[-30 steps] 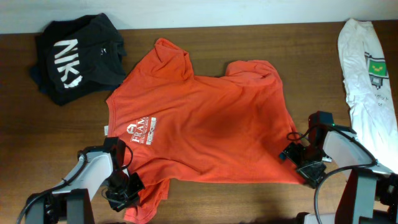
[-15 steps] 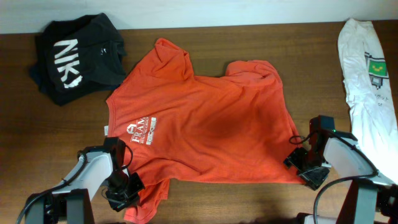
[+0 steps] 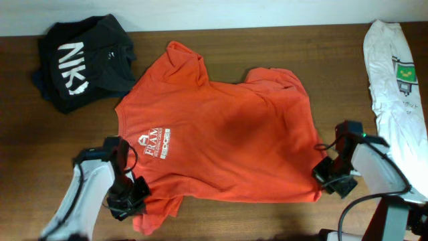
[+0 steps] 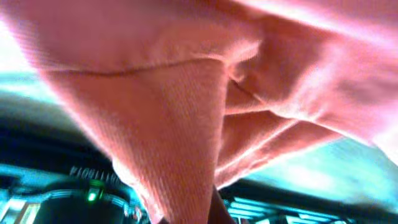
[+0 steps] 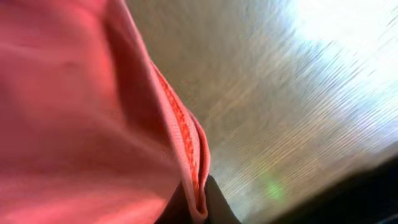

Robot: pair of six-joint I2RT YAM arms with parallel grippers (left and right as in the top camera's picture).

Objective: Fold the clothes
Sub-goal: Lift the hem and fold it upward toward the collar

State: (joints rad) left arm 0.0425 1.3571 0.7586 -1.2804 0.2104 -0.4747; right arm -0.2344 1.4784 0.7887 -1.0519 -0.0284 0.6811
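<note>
You have the orange-red T-shirt (image 3: 221,140) spread flat over the middle of the bench (image 3: 267,47), with its small white chest lettering (image 3: 155,142) facing up on the left side. Your left gripper (image 3: 132,195) sits at the shirt's near-left corner, close to the bench's near edge, and is clamped on the cloth there. In the left wrist view, bunched orange fabric fills the upper part and middle of the frame. Your right gripper (image 3: 329,182) is at the shirt's near-right corner, jaws together on the hem (image 5: 186,134). The right wrist view shows that stitched edge running down into the pinch, with bare wood grain beside it. A black garment (image 3: 83,60) with large white letters lies crumpled in the far-left corner of the bench. It is right beside the shirt's sleeve, and you cannot tell whether the two touch. A white garment (image 3: 394,87) lies lengthwise along the right edge, apart from the orange shirt.
</note>
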